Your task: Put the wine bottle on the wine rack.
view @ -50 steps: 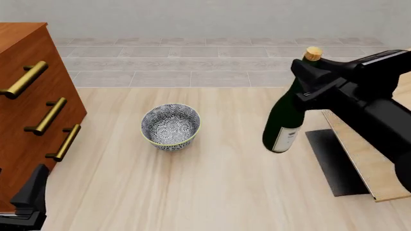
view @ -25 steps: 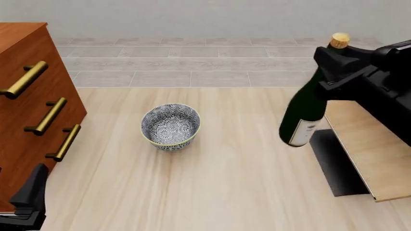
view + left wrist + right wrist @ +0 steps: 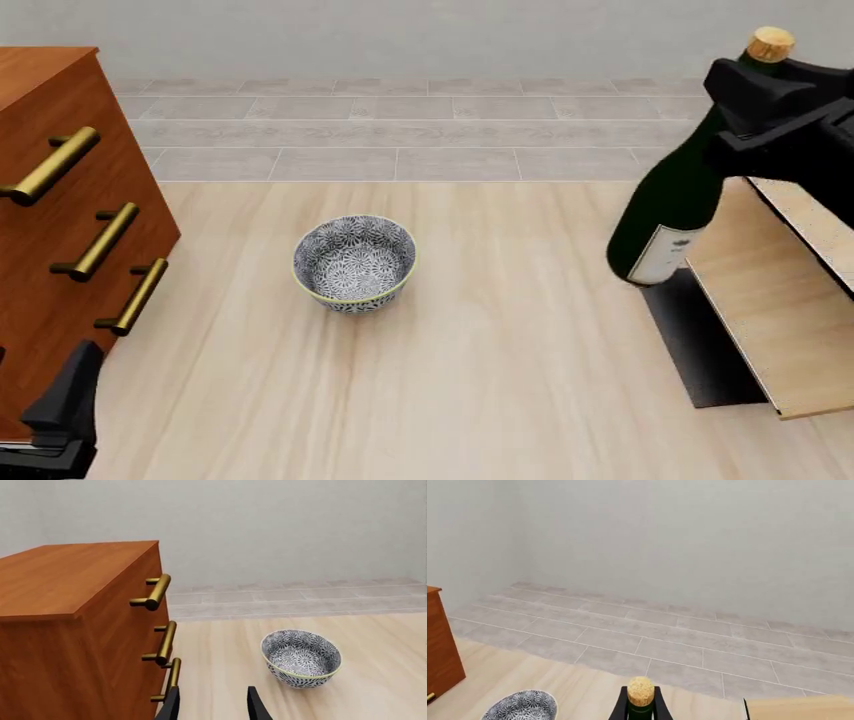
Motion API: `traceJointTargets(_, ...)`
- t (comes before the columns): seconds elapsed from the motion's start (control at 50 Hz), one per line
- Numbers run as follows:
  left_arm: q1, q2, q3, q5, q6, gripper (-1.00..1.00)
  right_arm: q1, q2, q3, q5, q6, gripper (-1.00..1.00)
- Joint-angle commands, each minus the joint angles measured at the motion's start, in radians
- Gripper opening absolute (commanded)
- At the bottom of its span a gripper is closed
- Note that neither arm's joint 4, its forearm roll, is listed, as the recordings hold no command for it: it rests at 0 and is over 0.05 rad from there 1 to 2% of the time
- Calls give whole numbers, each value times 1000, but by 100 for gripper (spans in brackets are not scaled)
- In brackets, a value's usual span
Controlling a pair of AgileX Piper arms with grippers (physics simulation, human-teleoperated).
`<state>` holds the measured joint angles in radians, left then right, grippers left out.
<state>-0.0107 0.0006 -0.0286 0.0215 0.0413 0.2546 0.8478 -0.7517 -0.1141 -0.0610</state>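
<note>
The dark green wine bottle with a tan cork and white label hangs tilted in the air at the right, held by its neck in my right gripper, which is shut on it. Its cork shows between the fingers in the right wrist view. The pale-wood wine rack with its black base stands at the right edge, just below and right of the bottle. A corner of it shows in the right wrist view. My left gripper rests open and empty at the lower left; its fingertips show in the left wrist view.
A blue-white patterned bowl sits on the table's middle left; it also shows in the left wrist view and the right wrist view. A reddish-brown cabinet with brass handles stands at the left, also in the left wrist view.
My right gripper has lifted the wine bottle up and to the right, toward the wine rack. The left arm and the bowl have not moved.
</note>
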Motion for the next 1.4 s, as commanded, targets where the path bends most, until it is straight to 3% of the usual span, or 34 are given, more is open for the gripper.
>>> traceJointTargets(0.02,-3,0,1,-1,-2,100,-43,-31,-56,55,18,-100)
traceJointTargets(0.3,-4,0,6,-5,-2,100,-96,-38,-89,108,22,-100)
traceJointTargets(0.62,-6,0,18,-13,-9,100,-167,-57,-163,181,87,-100)
traceJointTargets(1.02,-9,0,14,-13,-13,100,-231,-96,-229,265,80,-100)
traceJointTargets(1.4,-8,0,12,-14,-13,100,-306,-116,-295,332,107,-100)
